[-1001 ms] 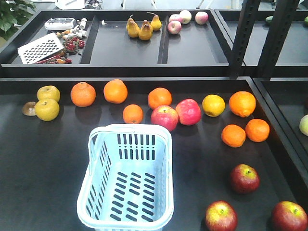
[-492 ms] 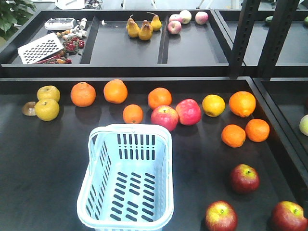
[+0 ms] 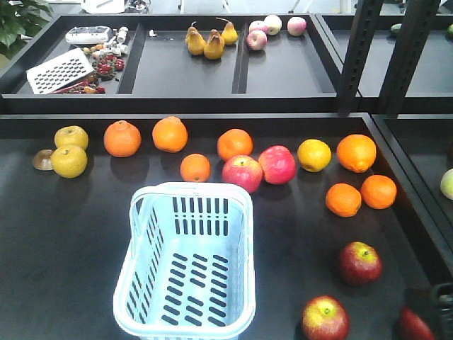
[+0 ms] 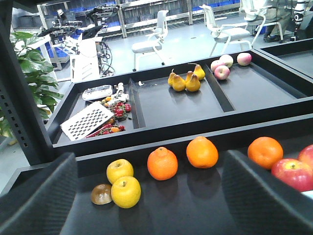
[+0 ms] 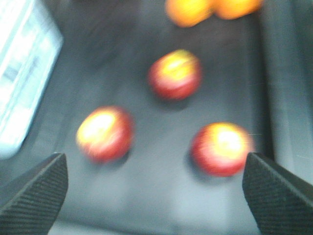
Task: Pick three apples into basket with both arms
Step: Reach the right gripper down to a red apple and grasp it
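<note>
Once unseen, right gripper (image 3: 444, 301) near apple (image 3: 414, 326).

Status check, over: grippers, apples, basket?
Left gripper open, empty. Right gripper open above the three apples, none grasped. Basket empty. Nothing blocking the apples.

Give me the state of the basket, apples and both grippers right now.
Basket: upright, empty.
Back apple: on the table, untouched.
Front apple: on the table, untouched.
Corner apple: on the table, partly hidden in the front view.
Left gripper: open, empty.
Right gripper: open, empty, above the apples.
</note>
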Motion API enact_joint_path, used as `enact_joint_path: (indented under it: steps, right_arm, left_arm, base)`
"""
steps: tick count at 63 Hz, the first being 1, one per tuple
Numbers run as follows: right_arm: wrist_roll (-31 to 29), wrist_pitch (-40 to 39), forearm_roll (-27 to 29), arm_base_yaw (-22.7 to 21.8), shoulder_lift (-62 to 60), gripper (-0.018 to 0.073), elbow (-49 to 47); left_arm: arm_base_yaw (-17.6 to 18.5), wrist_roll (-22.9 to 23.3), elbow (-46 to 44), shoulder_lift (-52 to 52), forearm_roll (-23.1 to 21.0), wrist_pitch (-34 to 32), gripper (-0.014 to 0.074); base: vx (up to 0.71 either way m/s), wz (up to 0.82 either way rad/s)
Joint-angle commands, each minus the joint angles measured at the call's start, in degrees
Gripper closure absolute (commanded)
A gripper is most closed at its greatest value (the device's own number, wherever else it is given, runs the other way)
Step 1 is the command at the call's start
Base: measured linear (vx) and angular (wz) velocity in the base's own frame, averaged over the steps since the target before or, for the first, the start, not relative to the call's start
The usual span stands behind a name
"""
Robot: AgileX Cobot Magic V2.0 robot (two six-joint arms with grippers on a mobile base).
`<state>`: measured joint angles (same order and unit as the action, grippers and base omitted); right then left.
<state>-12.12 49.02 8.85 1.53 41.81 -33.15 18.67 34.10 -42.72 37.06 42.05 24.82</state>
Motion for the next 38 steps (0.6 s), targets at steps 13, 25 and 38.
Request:
enact_joint_path:
  steps: [13, 25, 38]
  right_arm:
    - [-18.1, -4.79, 15.81, -0.21, 17.69, -0.0133, -2.24]
    - [-18.29, -3.68, 12.89, 4.24, 27.26, -0.0127, -7.13]
    - [-8.36, -4.21, -2.53, 14.91, 35.99, -0.0127, -12.87]
  left_arm:
    - [-0.09, 0.67, -1.38, -0.09, 1.13, -2.78, 0.0024]
    - [-0.09, 0.67, -1.38, -0.09, 1.13, -2.78, 0.0024]
    - [-0.09, 0.67, -1.38, -0.09, 1.13, -2.78, 0.0024]
  base:
    - [0.0, 0.0]
    - [0.0, 0.0]
    - [0.0, 0.0]
